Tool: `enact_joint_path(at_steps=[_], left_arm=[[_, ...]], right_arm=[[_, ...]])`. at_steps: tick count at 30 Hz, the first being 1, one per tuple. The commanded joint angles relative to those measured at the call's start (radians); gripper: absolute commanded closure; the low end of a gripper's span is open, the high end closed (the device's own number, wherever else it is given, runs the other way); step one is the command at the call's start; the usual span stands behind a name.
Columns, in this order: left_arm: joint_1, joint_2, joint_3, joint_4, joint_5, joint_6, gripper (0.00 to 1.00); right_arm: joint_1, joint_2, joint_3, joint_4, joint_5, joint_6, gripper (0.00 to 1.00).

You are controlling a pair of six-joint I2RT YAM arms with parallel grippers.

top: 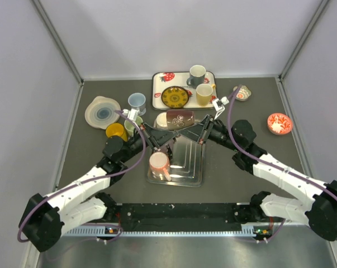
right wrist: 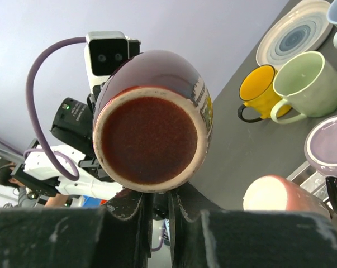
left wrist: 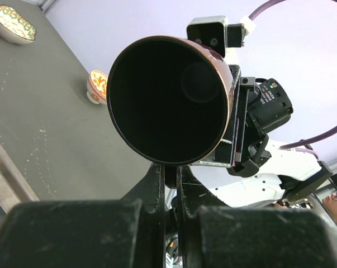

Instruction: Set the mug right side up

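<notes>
Right now the maroon mug [top: 176,118] hangs on its side in the air, bridged between the two arms. Its open mouth faces the left fingers [left wrist: 157,187] and its base faces the right fingers [right wrist: 139,212]. The left fingers are pressed almost together, their tips just under the lowest point of the rim. The right fingers are likewise nearly closed, their tips right beneath the base. Both pairs seem to pinch something thin on the mug's underside, probably the handle, though that part is hidden.

To turn it well, I judge that one arm should hold firm while the other lets go completely and backs clear. The holding wrist then tilts until the mouth faces up. A clear tray [top: 185,181] and a pink mug [top: 158,162] lie below the fingers, so the base should come down flat on bare desk beside them.
</notes>
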Motion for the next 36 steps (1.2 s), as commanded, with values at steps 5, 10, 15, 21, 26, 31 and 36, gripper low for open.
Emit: enact_joint_path(at_steps=[5, 10, 15, 21, 26, 31, 36], left_arm=[[-0.004, -0.077, 0.021, -0.038, -0.057, 0.130, 1.00], [-0.005, -0.110, 0.011, -0.048, -0.057, 0.145, 1.00], [-0.005, -0.114, 0.007, -0.045, -0.049, 0.142, 1.00], [-0.005, -0.140, 0.000, -0.051, -0.057, 0.145, 1.00], [-0.005, -0.177, -0.003, -0.077, -0.066, 0.171, 1.00], [-0.005, -0.220, -0.017, -0.117, -0.105, 0.200, 1.00], [-0.004, -0.330, -0.040, -0.217, -0.210, 0.275, 1.00]], right_arm=[[0.018, -0.025, 0.069, -0.110, -0.030, -0.054, 0.85], [0.021, -0.022, 0.071, -0.118, -0.027, -0.057, 0.76], [0.021, -0.014, 0.072, -0.109, -0.029, -0.052, 0.75], [0.023, -0.014, 0.075, -0.117, -0.029, -0.054, 0.68], [0.021, -0.013, 0.083, -0.126, -0.038, -0.055, 0.63], [0.021, -0.016, 0.083, -0.133, -0.050, -0.061, 0.62], [0.023, -0.047, 0.074, -0.178, -0.050, -0.092, 0.61]])
